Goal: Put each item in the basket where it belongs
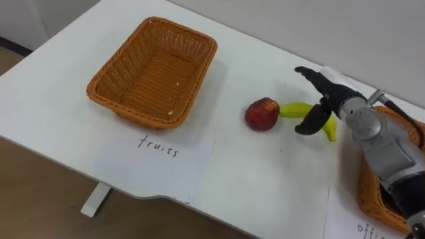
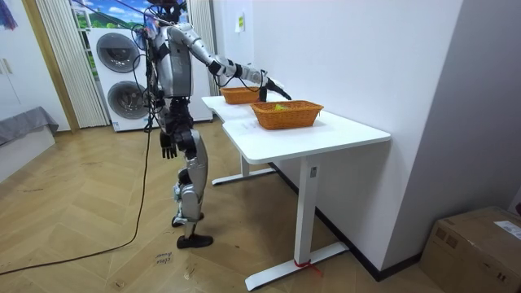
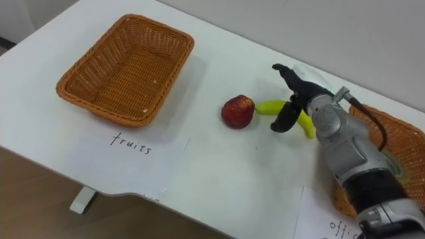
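A red apple (image 1: 261,113) lies mid-table, and a yellow banana (image 1: 294,109) lies just to its right, touching it or nearly so. My right hand (image 1: 334,99) hovers over the banana's right half. Its fingers stretch forward past the fruit and its thumb hangs down in front, so it is open and not closed on the banana. An empty wicker fruit basket (image 1: 106,83) stands at the far left. Another wicker basket (image 1: 369,192) sits at the right edge, partly behind my forearm. My left hand (image 2: 168,149) hangs at my side in the room view.
A paper label (image 1: 159,156) lies in front of the left basket, and another (image 1: 352,222) lies before the right one. The table's front edge (image 1: 133,192) runs close below the labels. I stand at the table's long front side, with washing machines (image 2: 122,77) behind me.
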You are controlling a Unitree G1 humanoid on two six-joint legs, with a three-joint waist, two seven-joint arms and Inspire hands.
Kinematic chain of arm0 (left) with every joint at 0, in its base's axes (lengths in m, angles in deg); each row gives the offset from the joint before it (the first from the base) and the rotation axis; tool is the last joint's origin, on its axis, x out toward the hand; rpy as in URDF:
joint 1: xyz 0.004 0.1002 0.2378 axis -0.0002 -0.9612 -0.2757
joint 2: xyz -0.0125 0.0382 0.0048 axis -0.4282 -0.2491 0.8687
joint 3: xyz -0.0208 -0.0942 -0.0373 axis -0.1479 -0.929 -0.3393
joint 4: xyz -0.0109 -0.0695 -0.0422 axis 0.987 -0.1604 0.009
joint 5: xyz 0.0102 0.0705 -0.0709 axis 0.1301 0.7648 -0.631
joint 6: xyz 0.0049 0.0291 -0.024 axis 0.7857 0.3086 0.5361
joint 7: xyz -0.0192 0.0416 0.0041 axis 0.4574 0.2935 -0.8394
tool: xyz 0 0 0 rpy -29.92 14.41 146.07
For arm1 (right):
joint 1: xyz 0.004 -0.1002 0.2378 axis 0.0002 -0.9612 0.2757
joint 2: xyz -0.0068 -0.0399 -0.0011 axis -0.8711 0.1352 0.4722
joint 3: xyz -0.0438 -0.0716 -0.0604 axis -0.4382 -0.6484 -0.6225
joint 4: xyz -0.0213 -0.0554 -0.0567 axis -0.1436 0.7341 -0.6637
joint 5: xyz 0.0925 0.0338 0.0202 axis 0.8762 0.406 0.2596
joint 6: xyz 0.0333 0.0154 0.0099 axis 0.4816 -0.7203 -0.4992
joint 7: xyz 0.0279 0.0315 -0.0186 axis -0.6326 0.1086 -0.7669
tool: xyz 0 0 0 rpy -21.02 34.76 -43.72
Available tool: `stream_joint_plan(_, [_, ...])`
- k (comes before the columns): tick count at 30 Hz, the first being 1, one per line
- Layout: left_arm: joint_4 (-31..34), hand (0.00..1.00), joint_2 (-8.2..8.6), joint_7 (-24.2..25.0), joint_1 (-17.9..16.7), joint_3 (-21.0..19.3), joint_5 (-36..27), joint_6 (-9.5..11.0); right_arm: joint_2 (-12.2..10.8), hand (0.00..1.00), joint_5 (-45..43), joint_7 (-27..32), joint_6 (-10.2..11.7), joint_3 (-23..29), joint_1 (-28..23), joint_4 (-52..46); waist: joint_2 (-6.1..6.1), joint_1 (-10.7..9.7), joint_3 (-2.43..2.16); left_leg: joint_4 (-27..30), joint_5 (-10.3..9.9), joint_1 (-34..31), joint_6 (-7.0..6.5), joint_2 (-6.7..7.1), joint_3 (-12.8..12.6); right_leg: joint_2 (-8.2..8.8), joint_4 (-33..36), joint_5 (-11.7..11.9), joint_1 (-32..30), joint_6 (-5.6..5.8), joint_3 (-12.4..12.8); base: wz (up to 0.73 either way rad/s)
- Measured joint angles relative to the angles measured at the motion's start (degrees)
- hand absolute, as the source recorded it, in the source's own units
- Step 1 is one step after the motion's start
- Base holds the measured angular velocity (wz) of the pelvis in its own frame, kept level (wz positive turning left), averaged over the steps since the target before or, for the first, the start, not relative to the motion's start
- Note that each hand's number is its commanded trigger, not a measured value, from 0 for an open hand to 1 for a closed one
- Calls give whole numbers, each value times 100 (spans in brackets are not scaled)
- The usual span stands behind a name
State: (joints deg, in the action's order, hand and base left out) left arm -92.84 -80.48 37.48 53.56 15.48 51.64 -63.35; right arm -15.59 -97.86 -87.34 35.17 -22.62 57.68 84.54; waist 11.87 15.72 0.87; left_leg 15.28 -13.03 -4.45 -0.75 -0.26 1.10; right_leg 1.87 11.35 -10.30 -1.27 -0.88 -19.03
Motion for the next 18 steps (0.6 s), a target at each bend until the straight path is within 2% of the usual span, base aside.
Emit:
stream_joint_plan(4, [-1,0,-10,-4,126,1,0,-12,3,0,0,-101,14,-100,67,63,-41,47,24,37,1,-137,1,0,48,-1,19,17,-121,-10,-11,2])
stream_joint_plan(13, [-9,0,-22,-6,209,3,-13,-34,39,0,0,30,21,-96,535,583,-42,40,25,87,12,-347,11,-1,78,2,21,44,-293,-22,-97,2])
stream_joint_plan(18, [-7,0,-23,-15,271,56,-10,-30,38,0,5,72,131,-100,673,887,-52,49,32,151,12,-397,12,-1,100,5,20,45,-296,-23,-148,4])
